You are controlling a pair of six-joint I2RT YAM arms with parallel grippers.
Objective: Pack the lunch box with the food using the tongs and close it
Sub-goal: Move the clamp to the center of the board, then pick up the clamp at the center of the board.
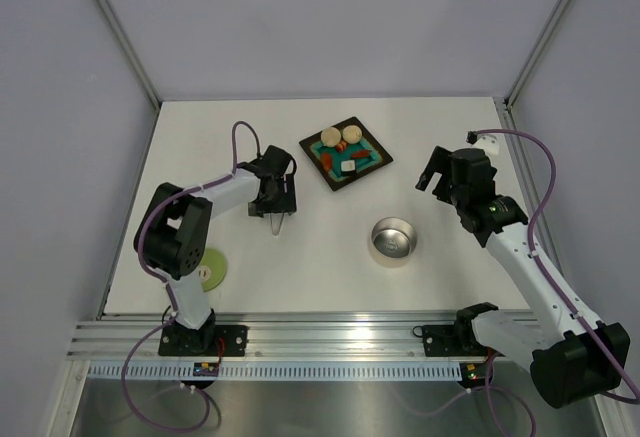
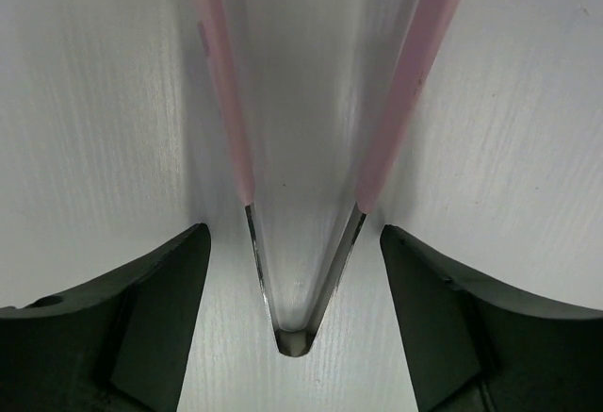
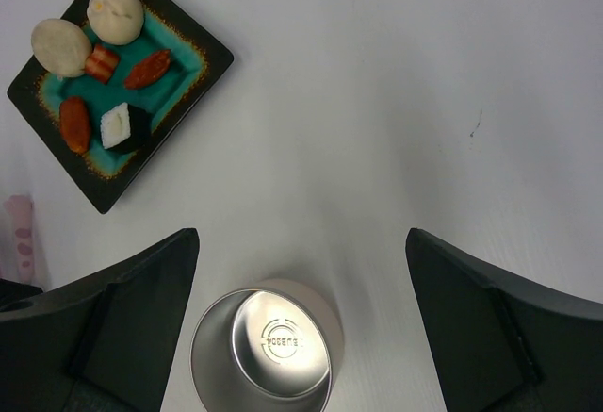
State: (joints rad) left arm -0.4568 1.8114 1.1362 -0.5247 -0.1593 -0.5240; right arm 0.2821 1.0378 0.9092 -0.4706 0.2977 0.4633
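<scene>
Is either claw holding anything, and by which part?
Nothing is held. The left claw stands open astride the slim pink tongs' metal hinge end without touching; the right claw is open and empty.

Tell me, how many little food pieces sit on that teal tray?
6, all on the teal tray: two beige balls side by side at one corner, three red-orange bits spread next to them, and one white block beside the last bit. None seems hidden.

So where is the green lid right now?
In the top view, the green lid lies flat at the near left, partly hidden by the left arm, far left of the steel tin.
</scene>
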